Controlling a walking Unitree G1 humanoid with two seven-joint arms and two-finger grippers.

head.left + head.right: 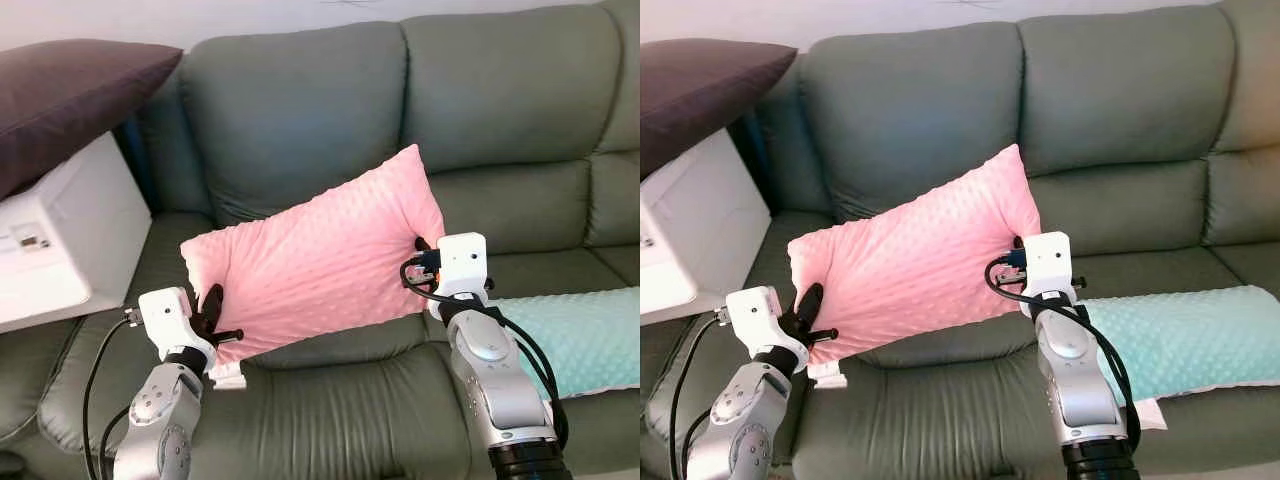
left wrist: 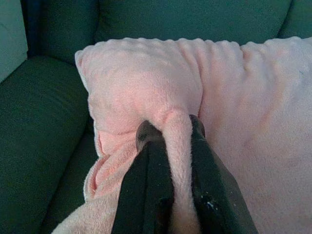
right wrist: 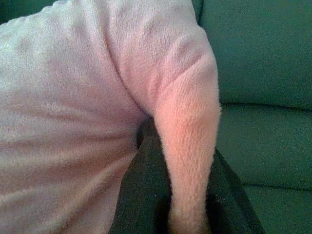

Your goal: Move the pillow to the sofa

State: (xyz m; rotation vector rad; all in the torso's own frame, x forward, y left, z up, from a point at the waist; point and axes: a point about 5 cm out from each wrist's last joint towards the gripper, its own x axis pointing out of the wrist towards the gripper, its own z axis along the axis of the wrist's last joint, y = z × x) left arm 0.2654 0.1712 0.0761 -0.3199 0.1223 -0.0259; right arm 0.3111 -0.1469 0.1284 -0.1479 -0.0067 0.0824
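- Left gripper [image 2: 168,134] has its two black fingers [image 2: 146,161] pinched on a fold of pink fabric at the pillow's near left corner
- Right gripper [image 3: 183,146] is likewise clamped on a ridge of plush at the right edge, its fingers [image 3: 146,185] pressed to either side of the fold
- The pink pillow [image 1: 320,255] hangs between the two arms, tilted with its right corner high, held above the seat of the grey-green sofa [image 1: 300,110] and apart from it
- A mint pillow [image 1: 590,335] lies on the seat to the right; a white box [image 1: 70,230] with a dark cushion [image 1: 70,90] on it stands far left
- Risk: each hold takes only a thin pinch of slippery plush, so one side could slide free and leave the pillow dangling, or dropping off the near edge of the seat
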